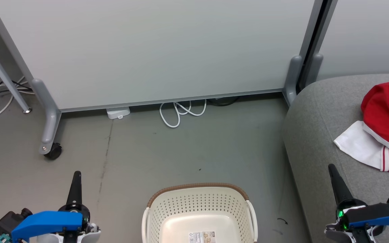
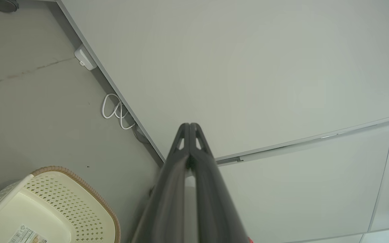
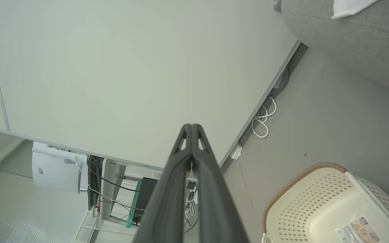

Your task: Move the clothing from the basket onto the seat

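1. Left tool [image 1: 76,174]: lower left of the head view, over the grey floor [image 1: 187,152]. Its two dark fingers are pressed together and hold nothing. It is well apart from the clothing, with the basket between them.
2. Basket [image 1: 198,186]: cream, perforated, brown-rimmed, standing on the floor between the two tools. A paper label [image 1: 201,236] shows on its bottom.
3. Seat [image 1: 316,135]: grey upholstered cushion, right of the basket.
4. Right tool [image 1: 331,167]: lower right, over the seat's near part. Its fingers are together and it grips nothing.
5. Clothing [image 1: 387,114]: a red and white heap with striped trim, lying on the seat. It is up and to the right of the right tool's tip, near it but not touching.
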`<state>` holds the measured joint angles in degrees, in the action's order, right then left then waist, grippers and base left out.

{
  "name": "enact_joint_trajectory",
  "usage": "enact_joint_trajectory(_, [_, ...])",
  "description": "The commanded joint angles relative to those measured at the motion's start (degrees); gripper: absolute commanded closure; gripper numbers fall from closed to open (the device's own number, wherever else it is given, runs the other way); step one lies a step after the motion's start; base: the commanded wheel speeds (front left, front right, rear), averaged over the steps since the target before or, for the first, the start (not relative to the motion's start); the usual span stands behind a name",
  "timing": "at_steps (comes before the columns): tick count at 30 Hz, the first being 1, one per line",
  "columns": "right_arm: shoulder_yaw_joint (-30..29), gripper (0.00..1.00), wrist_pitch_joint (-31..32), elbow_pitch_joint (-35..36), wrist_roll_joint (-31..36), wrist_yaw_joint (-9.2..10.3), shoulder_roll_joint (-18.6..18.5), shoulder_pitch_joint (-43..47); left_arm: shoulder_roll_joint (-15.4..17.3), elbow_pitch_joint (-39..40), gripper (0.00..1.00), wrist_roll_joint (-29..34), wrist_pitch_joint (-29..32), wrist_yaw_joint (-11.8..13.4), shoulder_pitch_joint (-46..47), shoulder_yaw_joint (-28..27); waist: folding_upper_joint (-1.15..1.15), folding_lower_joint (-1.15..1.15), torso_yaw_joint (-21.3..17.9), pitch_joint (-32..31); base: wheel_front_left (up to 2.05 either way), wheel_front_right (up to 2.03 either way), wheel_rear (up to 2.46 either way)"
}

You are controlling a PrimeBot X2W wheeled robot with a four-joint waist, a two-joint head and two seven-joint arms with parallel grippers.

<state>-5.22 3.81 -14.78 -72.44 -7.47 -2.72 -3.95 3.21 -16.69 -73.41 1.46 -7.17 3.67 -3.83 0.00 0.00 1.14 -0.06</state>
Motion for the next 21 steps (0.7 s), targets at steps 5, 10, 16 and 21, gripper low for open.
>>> enact_joint_trajectory(5, [-0.3, 1.00, 0.6, 0.6, -3.3, -0.03, -0.2, -1.3, 0.0, 0.9, 1.00, -3.0, 1.0, -0.4, 1.4, -0.7, 0.00, 0.00, -0.1, 0.0, 0.00, 0.00, 0.00])
enact_joint_trajectory(10, [-0.5, 1.00, 0.9, 0.6, -5.7, -0.03, -0.2, -1.5, 0.0, 1.2, 1.00, -5.4, 1.5, -0.4, 1.7, -1.0, 0.00, 0.00, -0.3, 0.1, 0.00, 0.00, 0.00])
enact_joint_trajectory(16, [-0.6, 1.00, 1.2, 0.7, -8.5, -0.04, -0.2, -1.8, -0.1, 1.5, 1.00, -8.0, 2.3, -0.4, 1.9, -1.4, 0.00, 0.00, -0.4, 0.1, 0.00, 0.00, 0.00])
enact_joint_trajectory(21, [-0.8, 1.00, 1.6, 0.7, -10.8, -0.04, -0.2, -1.8, -0.1, 1.8, 1.00, -10.2, 2.9, -0.5, 2.1, -1.7, 0.00, 0.00, -0.5, 0.1, 0.00, 0.00, 0.00])
